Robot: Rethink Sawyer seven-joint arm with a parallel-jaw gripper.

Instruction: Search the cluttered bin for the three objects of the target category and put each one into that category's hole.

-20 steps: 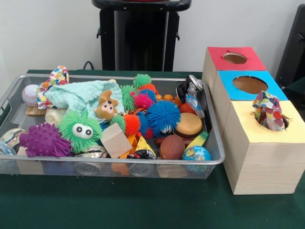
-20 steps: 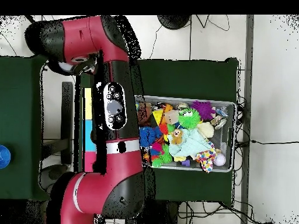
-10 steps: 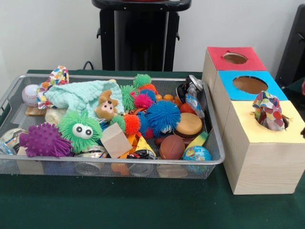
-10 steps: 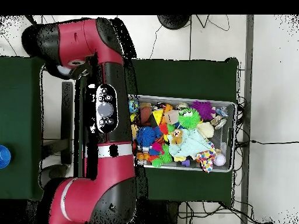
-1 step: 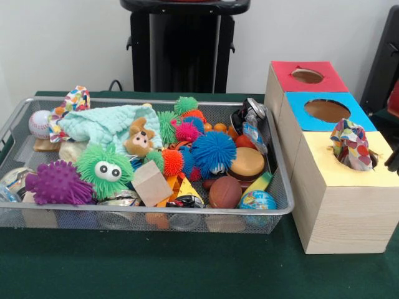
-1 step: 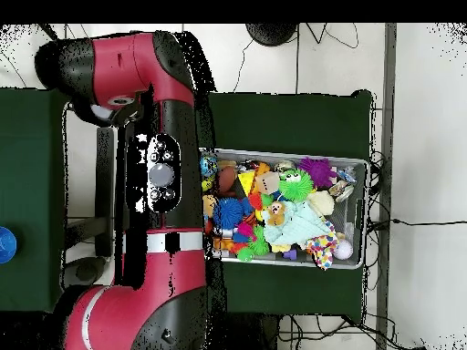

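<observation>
A patterned cloth (image 5: pixel 350 144) sticks up out of the hole in the yellow box (image 5: pixel 340 187). A second patterned cloth (image 5: pixel 73 103) lies at the wire bin's back left corner, next to a mint green cloth (image 5: pixel 103 123) with a small teddy on it. The overhead view shows both, the patterned cloth (image 6: pixel 321 248) and the mint cloth (image 6: pixel 306 223). A dark piece with red above it, probably the gripper (image 5: pixel 393 162), pokes in at the right edge beside the yellow box. The red arm (image 6: pixel 164 191) hides the boxes from above.
The wire bin (image 5: pixel 156 213) holds spiky balls, a purple knobbly ball (image 5: pixel 57 183), a baseball (image 5: pixel 38 123), a wooden block (image 5: pixel 151 182), a globe ball (image 5: pixel 257 200) and cans. The red box (image 5: pixel 307 76) and blue box (image 5: pixel 326 110) have open holes.
From above, the arm has moved only a little and is still beside the bin. In the front view part of it now shows at the right edge. The objects have not moved.
</observation>
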